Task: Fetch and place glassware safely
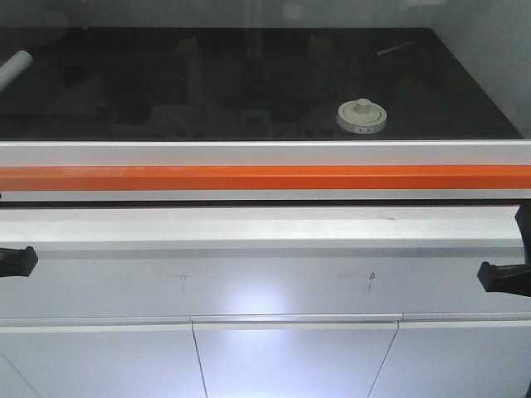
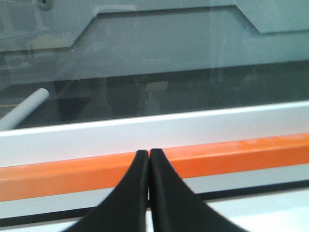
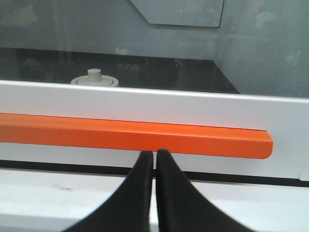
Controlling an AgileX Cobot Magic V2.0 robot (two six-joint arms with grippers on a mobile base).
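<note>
**Glass jar (image 1: pixel 362 116) upright beyond the orange bar (image 1: pixel 265 177)**

On my front camera the jar sits on the dark worktop (image 1: pixel 249 75), at about 1 o'clock from the frame's centre. It is squat and the cream lid's knob points straight up. A white tube (image 1: pixel 15 68) lies well apart at 10 o'clock. My left gripper (image 2: pixel 148 157) and right gripper (image 3: pixel 155 154) both have their jaws pressed together on nothing, on the near side of the bar.
</note>
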